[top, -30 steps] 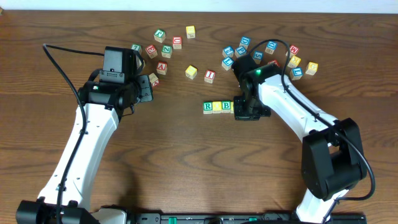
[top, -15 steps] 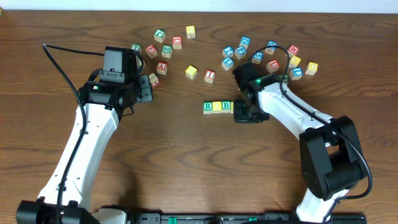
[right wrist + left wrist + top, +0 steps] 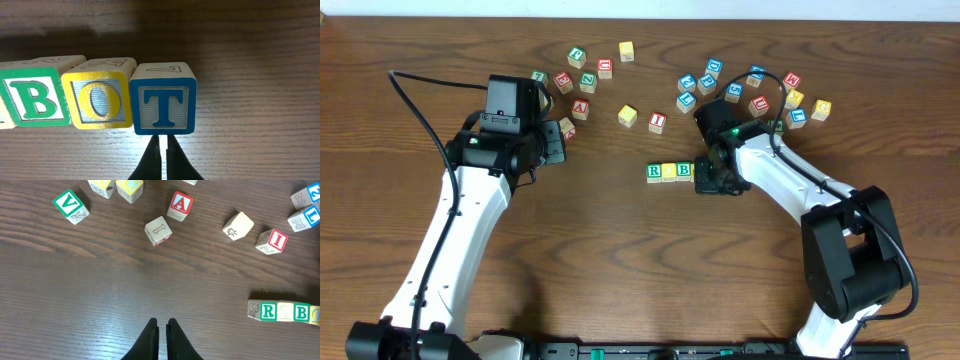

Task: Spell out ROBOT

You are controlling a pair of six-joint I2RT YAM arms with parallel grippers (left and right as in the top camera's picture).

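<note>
Looking from overhead, we find the R (image 3: 654, 172), first O (image 3: 669, 172) and B (image 3: 684, 171) side by side in a row about the middle of the table (image 3: 620, 260), midway between its far and near edges. The right gripper (image 3: 713, 180) sits over the row's right end and hides whatever follows the B. The loose cubes (image 3: 580, 108) lie scattered toward the far edge, apart from the row. From the left wrist, the left gripper (image 3: 162, 330) hangs over bare wood with its fingers (image 3: 150, 336) pressed together and nothing between them; the row shows toward the right edge of that view. From the right wrist, we read B, second O (image 3: 96, 105) and T (image 3: 162, 105) touching one another, letters upright, so the word looks complete. The right gripper's fingers (image 3: 152, 161) are pinched together on nothing, tips right at the T's near face; we cannot tell whether they touch it. The T seems to sit a shade nearer the gripper than its neighbours. We judge this the last step, squaring the T. Next calls for either a gentle push to bring it in line or a straight pull back that leaves the T undisturbed.
</note>
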